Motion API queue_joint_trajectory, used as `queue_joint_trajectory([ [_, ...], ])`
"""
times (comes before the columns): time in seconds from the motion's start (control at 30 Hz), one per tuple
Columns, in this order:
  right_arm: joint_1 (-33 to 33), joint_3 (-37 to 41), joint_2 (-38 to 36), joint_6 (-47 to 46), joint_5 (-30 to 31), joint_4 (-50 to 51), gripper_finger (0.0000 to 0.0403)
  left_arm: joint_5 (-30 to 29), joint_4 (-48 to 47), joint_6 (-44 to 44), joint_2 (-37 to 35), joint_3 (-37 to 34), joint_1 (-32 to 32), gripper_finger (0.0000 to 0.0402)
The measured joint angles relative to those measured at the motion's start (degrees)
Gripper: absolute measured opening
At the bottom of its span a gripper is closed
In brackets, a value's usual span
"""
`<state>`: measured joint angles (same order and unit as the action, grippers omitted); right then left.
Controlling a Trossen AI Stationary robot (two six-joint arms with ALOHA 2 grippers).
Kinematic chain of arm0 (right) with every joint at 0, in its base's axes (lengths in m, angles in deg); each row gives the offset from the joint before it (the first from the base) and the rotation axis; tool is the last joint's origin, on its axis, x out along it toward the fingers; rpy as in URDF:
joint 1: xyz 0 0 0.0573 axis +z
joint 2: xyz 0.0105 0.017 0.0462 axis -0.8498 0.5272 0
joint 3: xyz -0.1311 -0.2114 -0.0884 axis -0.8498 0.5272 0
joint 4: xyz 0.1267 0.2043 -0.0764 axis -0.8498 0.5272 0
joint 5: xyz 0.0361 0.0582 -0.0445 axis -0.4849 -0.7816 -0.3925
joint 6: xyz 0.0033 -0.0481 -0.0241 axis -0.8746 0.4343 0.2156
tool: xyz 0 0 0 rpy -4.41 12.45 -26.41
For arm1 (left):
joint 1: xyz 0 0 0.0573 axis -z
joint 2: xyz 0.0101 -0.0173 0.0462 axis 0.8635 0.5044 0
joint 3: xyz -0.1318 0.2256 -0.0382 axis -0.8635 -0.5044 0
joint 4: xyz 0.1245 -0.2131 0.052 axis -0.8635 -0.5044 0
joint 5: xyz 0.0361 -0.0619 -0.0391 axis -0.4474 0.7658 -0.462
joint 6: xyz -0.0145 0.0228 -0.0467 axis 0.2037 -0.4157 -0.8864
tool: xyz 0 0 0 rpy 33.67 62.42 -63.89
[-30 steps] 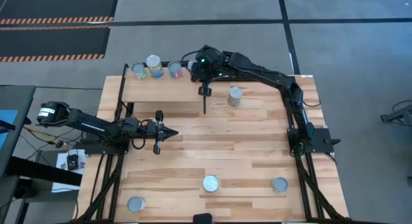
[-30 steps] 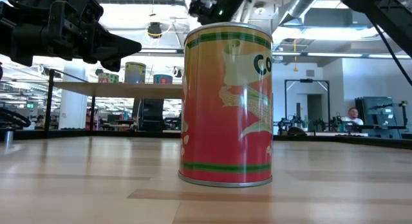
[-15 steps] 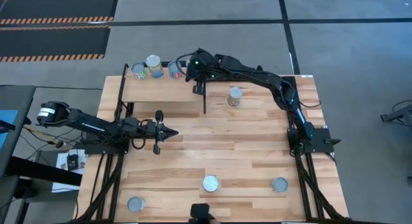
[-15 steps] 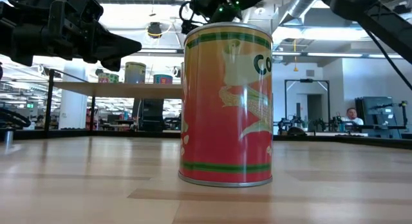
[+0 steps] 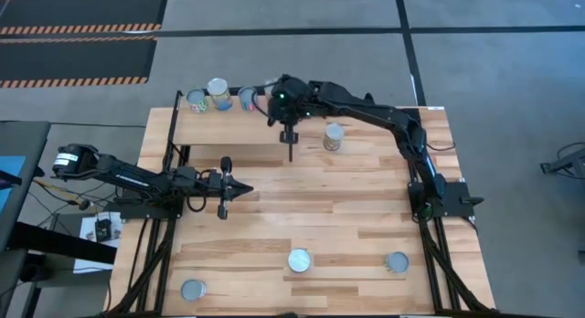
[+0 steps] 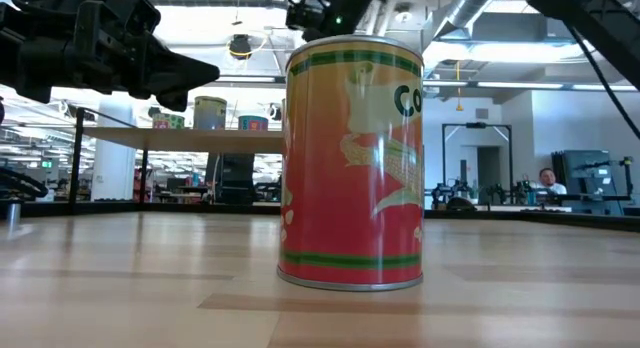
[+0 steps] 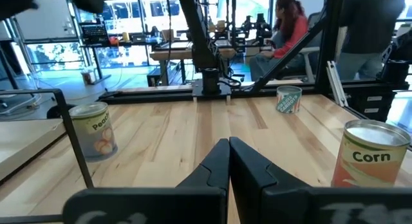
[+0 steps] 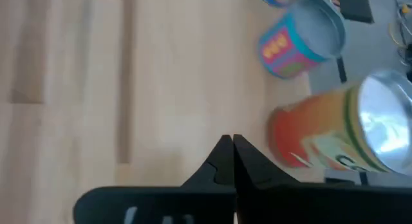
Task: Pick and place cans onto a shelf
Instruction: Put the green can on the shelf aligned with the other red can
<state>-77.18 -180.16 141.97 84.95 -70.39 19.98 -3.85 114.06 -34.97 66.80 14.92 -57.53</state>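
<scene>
The pale wood shelf stands at the table's far left. Four cans stand along its far edge; the right wrist view shows a blue one and an orange-red one. My right gripper hovers shut and empty over the shelf's right end, pointing down. A can stands on the table just right of it. My left gripper waits shut and empty above the table's left middle, pointing right. Three more cans stand near the near edge.
The shelf's black legs stand at its right end, below my right gripper. The orange-red can fills the low view. People sit beyond the table's right side. Bare planks lie between the arms.
My right gripper has swung a little toward the table's left and far edge, toward the cans on the shelf, then come back toward the shelf's right end. The cans have not moved.
</scene>
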Motion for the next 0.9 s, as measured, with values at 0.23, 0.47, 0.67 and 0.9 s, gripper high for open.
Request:
queue_joint_trajectory([
  [0.23, 4.3, 0.1, -0.6, -1.5, -3.1, -2.4, 0.0003, 1.5, 0.0, -0.2, 0.0, 0.0, 0.0, 0.0000],
  [0.47, 6.8, 0.1, -0.4, -2.2, -9.2, -12.2, 0.0002, 1.7, 0.0, -0.2, 0.0, 0.0, 0.0, 0.0000],
  [0.67, 8.7, 0.1, -0.2, -2.9, -9.2, -18.2, 0.0001, 1.6, -0.1, -0.3, 0.0, 0.0, 0.0, 0.0000],
  [0.9, 10.5, 10.0, -0.9, -5.6, -9.3, -35.3, 0.0001, 1.6, -0.1, -0.3, 0.0, 0.0, 0.1, 0.0000],
])
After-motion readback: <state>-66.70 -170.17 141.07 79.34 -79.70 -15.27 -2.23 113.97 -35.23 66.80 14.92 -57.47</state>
